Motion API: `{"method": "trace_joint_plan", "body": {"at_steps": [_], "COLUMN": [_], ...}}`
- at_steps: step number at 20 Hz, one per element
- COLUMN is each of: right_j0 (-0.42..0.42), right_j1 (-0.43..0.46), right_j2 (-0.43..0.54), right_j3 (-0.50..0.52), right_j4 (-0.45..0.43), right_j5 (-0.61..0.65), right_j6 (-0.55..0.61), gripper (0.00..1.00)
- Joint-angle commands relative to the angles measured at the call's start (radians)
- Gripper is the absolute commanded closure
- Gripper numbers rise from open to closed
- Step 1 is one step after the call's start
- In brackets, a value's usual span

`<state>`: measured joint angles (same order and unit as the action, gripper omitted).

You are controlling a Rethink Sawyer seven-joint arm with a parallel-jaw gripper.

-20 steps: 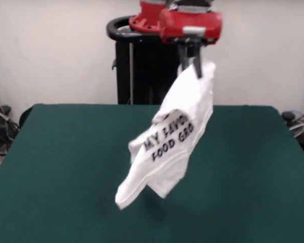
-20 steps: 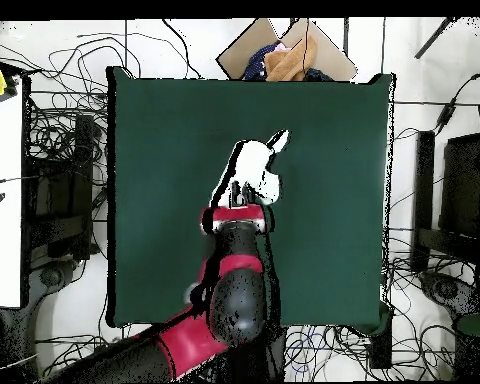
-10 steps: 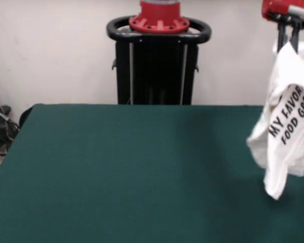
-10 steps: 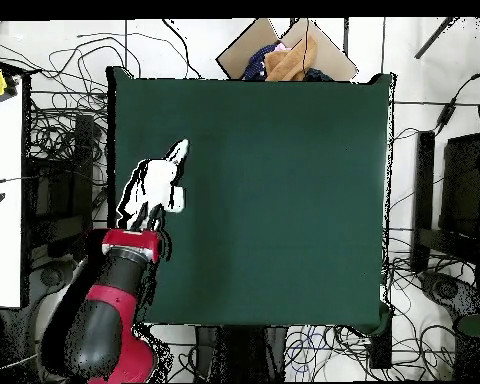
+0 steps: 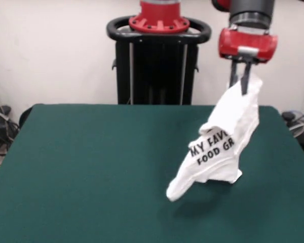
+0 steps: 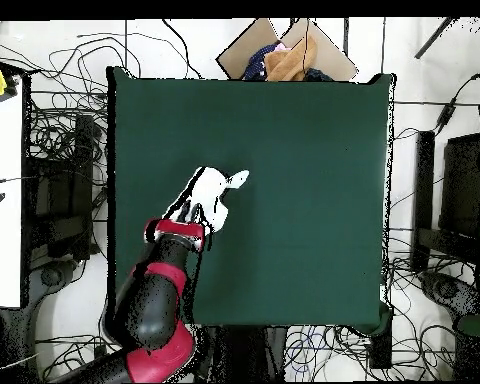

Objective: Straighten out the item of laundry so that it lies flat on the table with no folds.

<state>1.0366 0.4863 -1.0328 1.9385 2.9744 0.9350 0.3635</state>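
Front view: table (image 5: 81, 167) is a broad dark green rectangle with a matte, felt-like nap, far wider than the shirt, so there is room to lay the garment out.

T-shirt (image 5: 218, 147) is soft white cloth with black block lettering partly readable across a creased face. It hangs from one pinched spot near its top edge and trails down and sideways in a loose, tapering drape. Its lowest tip sits close above the felt; I cannot tell whether it touches. A soft shadow lies on the green just beneath. Overhead, the shirt (image 6: 212, 195) is a small white patch over the table's left-centre, well inside the edges.

Gripper (image 5: 241, 83) is red-bodied, with dark slim fingers (image 5: 246, 81) drawn close together, nipping a bunch of fabric between them.

Risks, as judged:
- Single-point hold on limp fabric; a quick swing may let the cloth slip out.
- If lowered straight down, the hanging layers would likely pile on themselves and set new folds.
- Felt nap may drag the trailing tip, rolling it under rather than spreading it.
- Fabric bunched at the fingers may stay creased on release.
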Motion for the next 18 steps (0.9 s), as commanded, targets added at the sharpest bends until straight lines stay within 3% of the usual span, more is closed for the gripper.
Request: {"method": "trace_joint_plan", "body": {"at_steps": [1, 5, 18], "right_j0": [-0.043, -0.072, -0.192], "right_j1": [-0.008, -0.053, -0.358], "right_j2": [0.154, 0.144, 0.103], "right_j3": [-0.042, -0.023, 0.086], "right_j4": [-0.089, -0.172, -0.736], "right_j5": [0.119, 0.144, 0.143], "right_j6": [-0.077, -0.078, 0.013], "gripper": [1.00, 1.00, 1.00]}}
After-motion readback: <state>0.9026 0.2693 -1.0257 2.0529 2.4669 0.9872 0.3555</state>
